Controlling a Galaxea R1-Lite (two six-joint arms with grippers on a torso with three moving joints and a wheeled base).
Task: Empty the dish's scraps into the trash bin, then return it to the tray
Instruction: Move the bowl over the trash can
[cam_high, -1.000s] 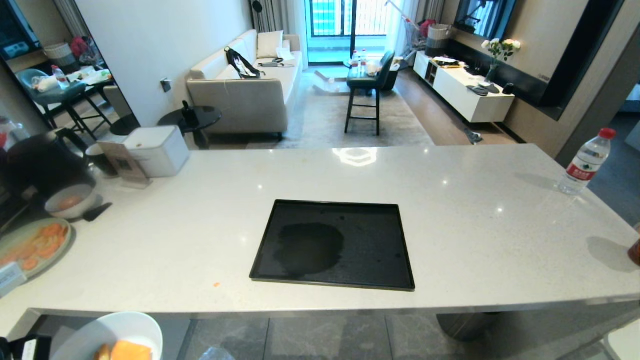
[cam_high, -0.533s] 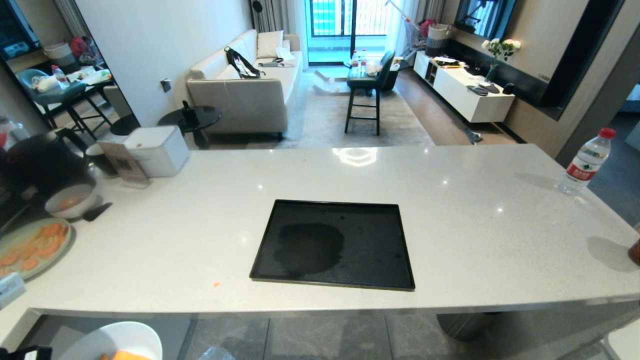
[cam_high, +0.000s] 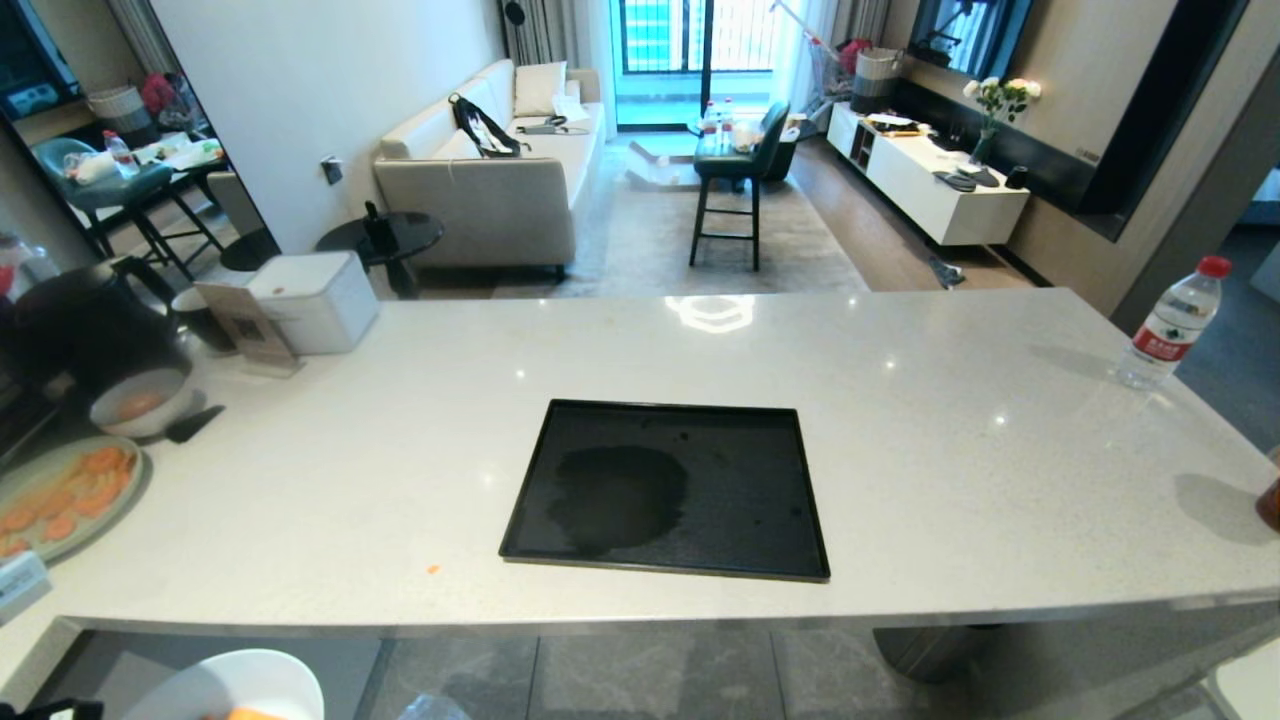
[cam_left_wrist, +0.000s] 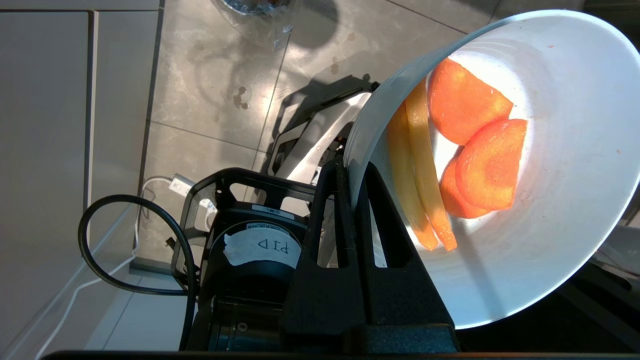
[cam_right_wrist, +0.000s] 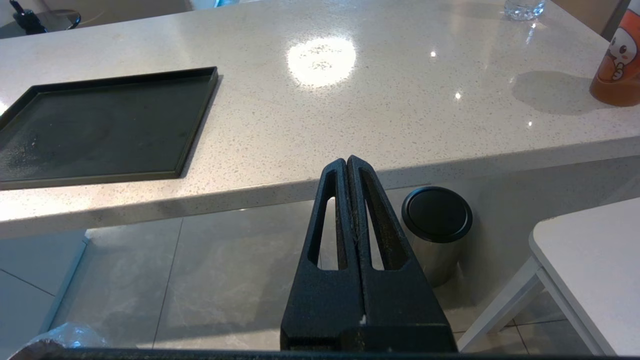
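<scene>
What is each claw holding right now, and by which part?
The left claw is shut on the rim of the white bowl, carrot scraps inside. The right claw is shut on nothing.

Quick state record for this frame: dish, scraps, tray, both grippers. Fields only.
dish: white bowl, tilted, rim pinched by left gripper, below the counter edge
scraps: carrot slices and yellow strips, inside the dish
tray: black tray on counter, nothing on it
left gripper: shut on the dish rim
right gripper: shut, holding nothing, low before the counter edge
</scene>
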